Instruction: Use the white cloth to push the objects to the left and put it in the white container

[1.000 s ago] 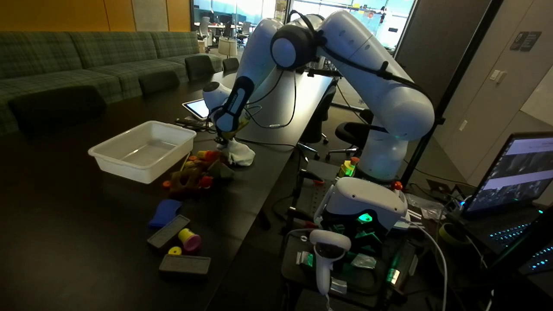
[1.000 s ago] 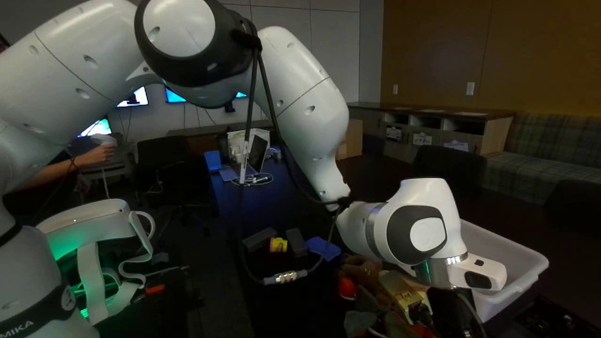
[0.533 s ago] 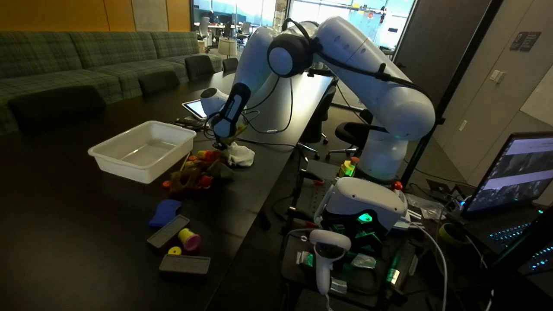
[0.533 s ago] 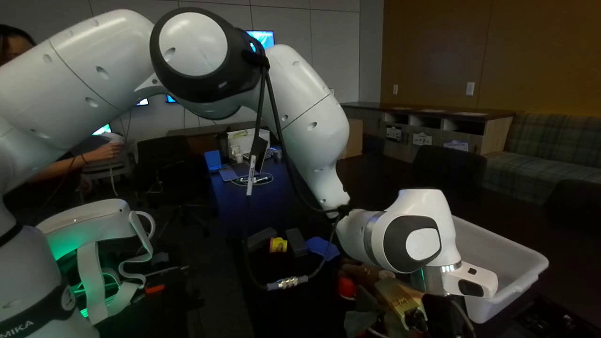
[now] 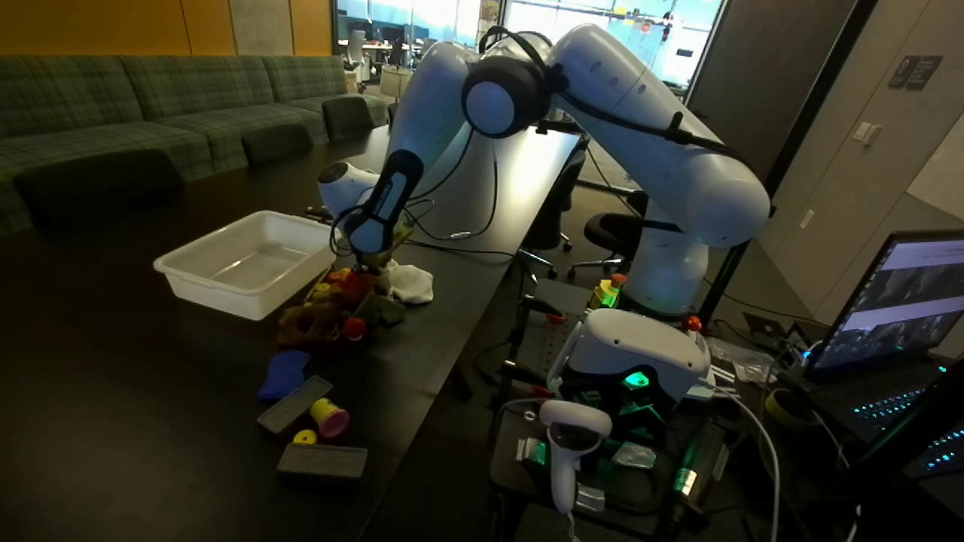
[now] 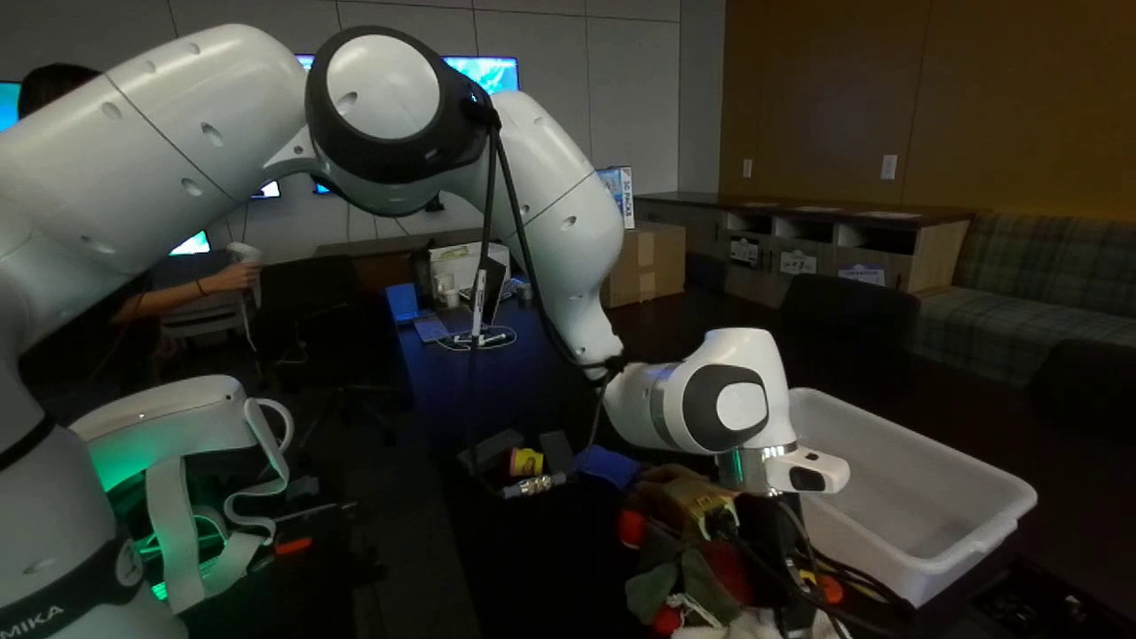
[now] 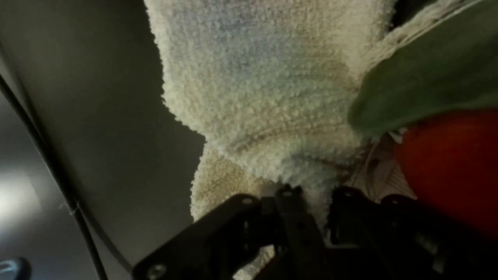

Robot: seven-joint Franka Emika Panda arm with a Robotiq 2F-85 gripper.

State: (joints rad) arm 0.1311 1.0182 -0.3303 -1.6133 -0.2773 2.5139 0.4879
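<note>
One fold of white cloth [image 7: 253, 89] in pinch of tool [image 7: 316, 196], jaws nearly tog. w/ sm. gap.

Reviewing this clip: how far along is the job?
Done: the gripper is shut on the cloth.
In hand, it seems: the push; the cloth lies against the toys, which have shifted slightly this past second.
Left: the putting-in; toys and cloth lie outside the container.

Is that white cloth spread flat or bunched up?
Bunched up: in the wrist view, the white cloth creases and overlaps itself, pinched in the gripper.
</note>
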